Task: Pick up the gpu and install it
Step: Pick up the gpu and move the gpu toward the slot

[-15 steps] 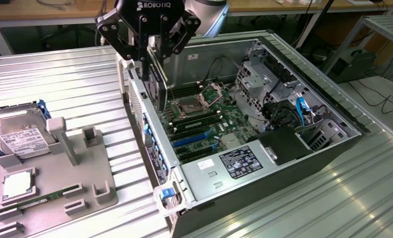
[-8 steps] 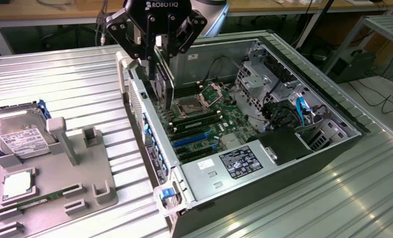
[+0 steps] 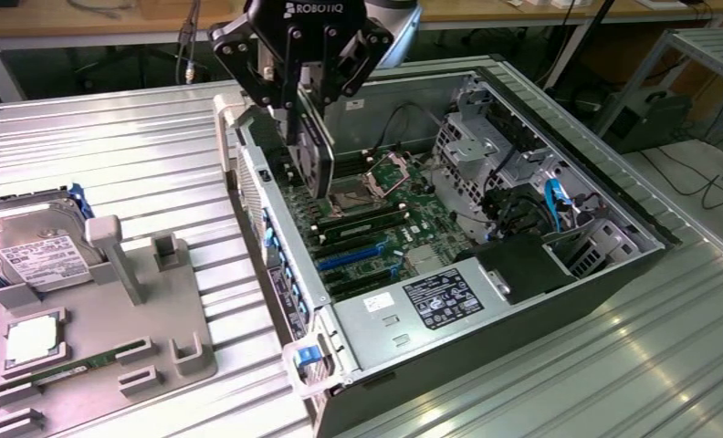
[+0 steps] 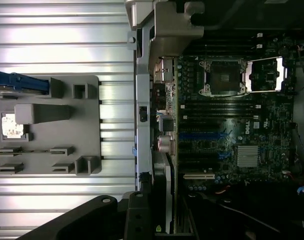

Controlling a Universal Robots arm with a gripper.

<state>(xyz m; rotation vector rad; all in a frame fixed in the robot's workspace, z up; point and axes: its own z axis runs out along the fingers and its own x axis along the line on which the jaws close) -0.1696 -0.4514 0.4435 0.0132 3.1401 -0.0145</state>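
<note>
The gpu [image 3: 315,160], a flat dark card, hangs on edge above the open computer case [image 3: 605,196], near the case's wall on the exterior view's left. My gripper [image 3: 303,111] is shut on the card's upper edge. The card's lower end is over the motherboard [image 3: 374,228], close to the CPU socket [image 3: 386,173] and apart from the blue slots [image 3: 355,257]. In the wrist view the gpu [image 4: 167,185] shows edge-on, running along the case wall, with a black finger [image 4: 139,212] beside it and the motherboard [image 4: 227,130] beyond.
A grey holder tray [image 3: 154,338] lies on the ribbed metal table at the exterior view's left, carrying a silver hard drive [image 3: 39,260], a memory stick [image 3: 63,374] and a square chip [image 3: 30,339]. The power supply [image 3: 441,297] and drive cage [image 3: 489,137] fill parts of the case.
</note>
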